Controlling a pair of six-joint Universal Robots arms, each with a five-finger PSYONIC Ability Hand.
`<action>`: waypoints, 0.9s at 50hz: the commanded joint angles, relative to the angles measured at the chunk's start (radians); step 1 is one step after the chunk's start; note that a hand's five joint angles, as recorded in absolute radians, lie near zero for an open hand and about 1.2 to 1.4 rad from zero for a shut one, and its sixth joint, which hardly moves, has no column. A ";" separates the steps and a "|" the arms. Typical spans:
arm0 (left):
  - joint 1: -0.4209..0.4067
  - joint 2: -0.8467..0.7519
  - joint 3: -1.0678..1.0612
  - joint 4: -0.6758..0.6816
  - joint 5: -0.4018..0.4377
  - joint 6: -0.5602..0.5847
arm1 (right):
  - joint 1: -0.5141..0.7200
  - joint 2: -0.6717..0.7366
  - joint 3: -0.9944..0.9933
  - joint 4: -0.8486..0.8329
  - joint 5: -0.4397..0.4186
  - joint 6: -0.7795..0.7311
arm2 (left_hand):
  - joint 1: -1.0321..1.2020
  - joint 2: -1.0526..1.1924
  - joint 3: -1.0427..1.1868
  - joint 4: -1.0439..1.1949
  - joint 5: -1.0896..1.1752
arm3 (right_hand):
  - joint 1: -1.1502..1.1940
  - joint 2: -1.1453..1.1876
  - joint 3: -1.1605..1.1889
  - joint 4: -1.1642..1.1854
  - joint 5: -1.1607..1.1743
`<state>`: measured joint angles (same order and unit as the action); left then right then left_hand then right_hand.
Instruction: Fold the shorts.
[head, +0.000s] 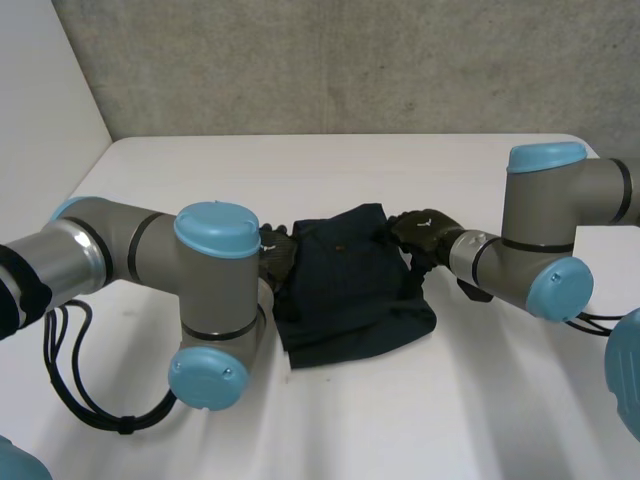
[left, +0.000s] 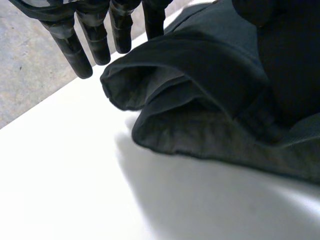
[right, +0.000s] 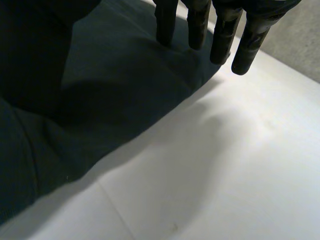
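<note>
Dark shorts (head: 350, 285) are seen bunched, partly folded, mid-counter (head: 470, 400). Left robot hand (head: 277, 255) is set at their left edge, right robot hand (head: 425, 232) at the right edge; both are held open, nothing gripped. Fold judged underway; an edge grasp is needed next.

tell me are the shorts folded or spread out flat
Folded, loosely. The shorts lie in a compact bundle on the table, and the left wrist view shows cloth layers stacked at one edge.

Place: robot lab or test bench.
Backdrop: rough grey concrete wall (head: 350, 60), plain white side panel (head: 35, 110).
Surface: flat white table (head: 420, 410).
Rig: grey-jointed, blue-capped left robot arm (head: 120, 250); matching right robot arm (head: 560, 200).
</note>
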<state>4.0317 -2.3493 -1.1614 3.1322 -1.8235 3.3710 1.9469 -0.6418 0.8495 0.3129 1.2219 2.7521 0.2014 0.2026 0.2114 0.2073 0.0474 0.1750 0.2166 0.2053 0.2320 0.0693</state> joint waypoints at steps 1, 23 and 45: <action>-0.010 0.022 -0.029 0.008 0.021 0.068 | 0.010 -0.019 0.016 0.003 0.011 -0.091 | 0.033 0.031 0.023 0.027 0.012 | 0.000 -0.042 -0.031 -0.057 -0.069; 0.217 0.686 -0.145 -0.035 0.135 -0.105 | 0.006 -0.716 0.318 -0.233 0.488 0.221 | 0.003 0.002 -0.007 -0.003 -0.017 | 0.000 -0.042 -0.031 -0.057 -0.069; 0.286 0.820 -0.236 -0.187 0.139 -0.239 | -0.002 -0.788 0.418 -0.141 0.345 0.176 | -0.003 -0.004 -0.013 -0.008 -0.023 | 0.000 -0.042 -0.031 -0.057 -0.069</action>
<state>4.3242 -1.5248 -1.3935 2.8929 -1.6826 3.1276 1.9344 -1.4349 1.2665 0.1939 1.6675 2.9259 0.1979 0.2006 0.2099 0.2055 0.0441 0.1516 0.2165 0.2053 0.2320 0.0651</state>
